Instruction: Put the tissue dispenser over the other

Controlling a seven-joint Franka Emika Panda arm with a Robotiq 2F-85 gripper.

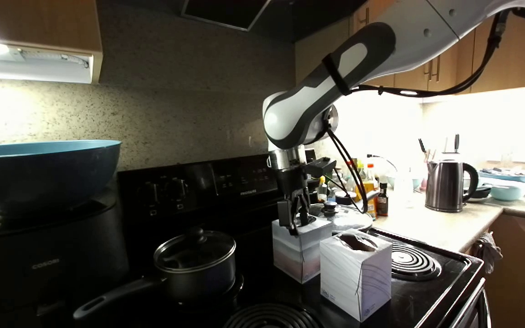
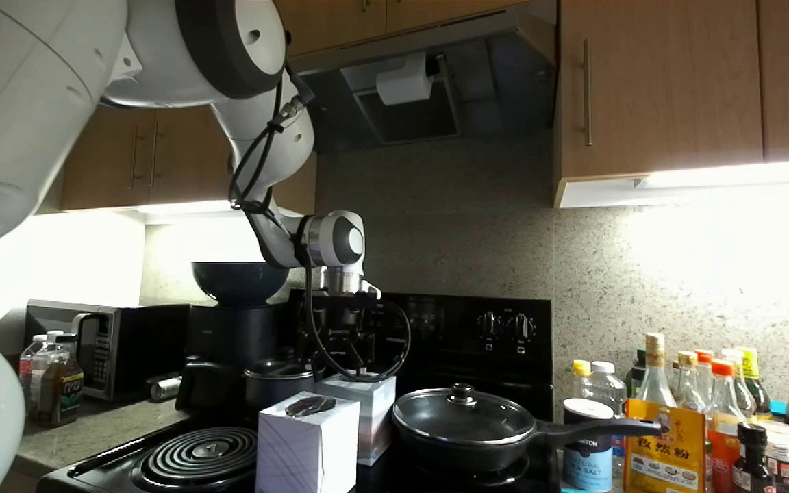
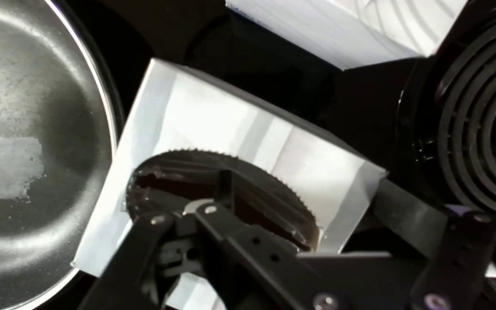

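Both exterior views face the control panel [image 1: 203, 189] from farther off, above the tissue dispenser [image 1: 295, 255] and the other box [image 1: 344, 275], which they share; in an exterior view a kettle [image 1: 445, 187] lies beyond, in an exterior view a microwave [image 2: 103, 352]. The wrist view (the closest) looks steeply down.

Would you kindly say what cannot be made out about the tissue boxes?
White tissue box: base cut off by the bottom edge in an exterior view; opening, by the wrist view's top edge.
Its print: unreadably small in an exterior view.
Banded tissue box: partly hidden by the white one in both exterior views, by the gripper in the wrist view.
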